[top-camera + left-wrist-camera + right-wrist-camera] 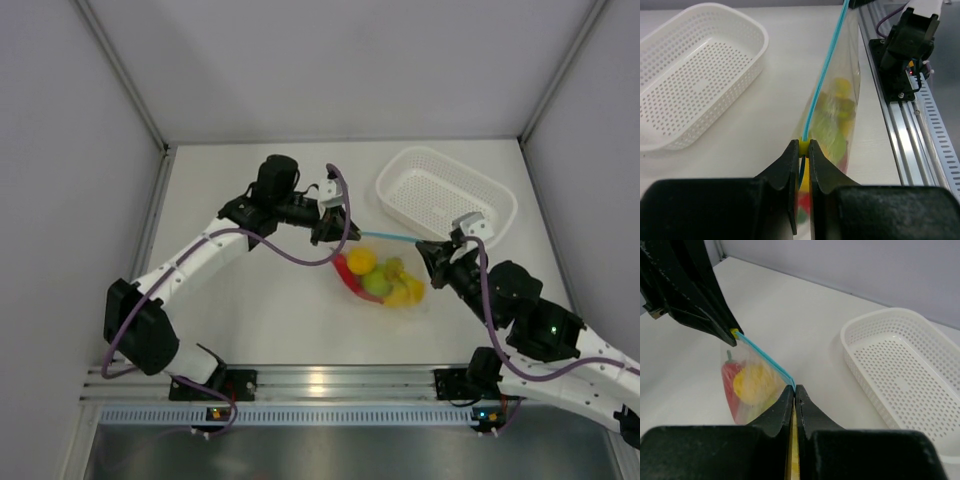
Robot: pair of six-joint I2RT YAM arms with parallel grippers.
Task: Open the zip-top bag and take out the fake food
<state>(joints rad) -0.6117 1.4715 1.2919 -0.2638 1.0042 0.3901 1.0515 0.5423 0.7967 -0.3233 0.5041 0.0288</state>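
We stretch the zip-top bag's (pixel 847 85) blue strip (pixel 385 236) taut for unzipping, left gripper (pixel 804 150) clamped on its yellow tab (pixel 804 146), right gripper (pixel 794 390) pinching the right end, fake food (pixel 378 277) hanging below.

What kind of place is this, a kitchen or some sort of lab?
Likely a robotics lab test cell: plain grey partition walls, and two arms on an aluminium rail holding a zip-top bag of fake food over a white table.

fake food (pixel 381 279) in zip-top bag (pixel 402 261), basket (pixel 440 196) behind
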